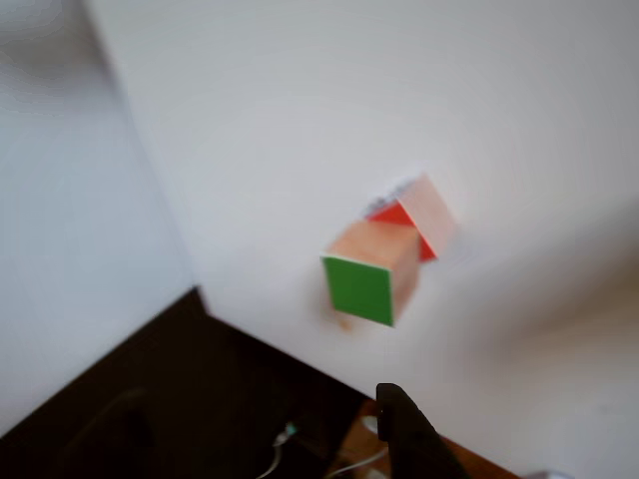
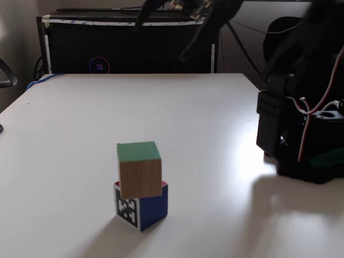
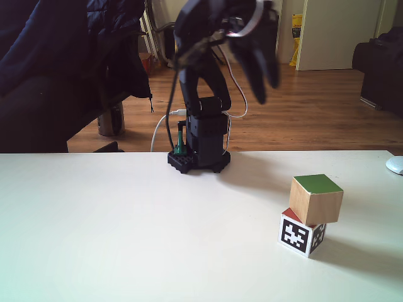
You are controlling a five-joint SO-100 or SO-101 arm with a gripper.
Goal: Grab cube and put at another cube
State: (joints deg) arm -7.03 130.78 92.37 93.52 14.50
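The cube (image 2: 140,161), light wood with its green face up, rests slightly askew on top of another cube (image 2: 142,207), which shows a black-and-white marker face and a sliver of red. In a fixed view the same stack appears with the cube (image 3: 317,198) over another cube (image 3: 301,234). My gripper (image 2: 161,38) hangs high above the table's far side, well clear of the stack, open with nothing between its fingers. It shows blurred in a fixed view as my gripper (image 3: 221,75). The other view looks down on the cube (image 1: 361,287), another cube (image 1: 411,215) and one dark fingertip (image 1: 397,414).
The arm's black base (image 2: 301,145) stands at the table's right side, also seen as the base (image 3: 198,151) at the far edge. A black cabinet (image 2: 129,48) stands behind the white table (image 2: 64,140). A white object (image 3: 395,165) lies at the right edge.
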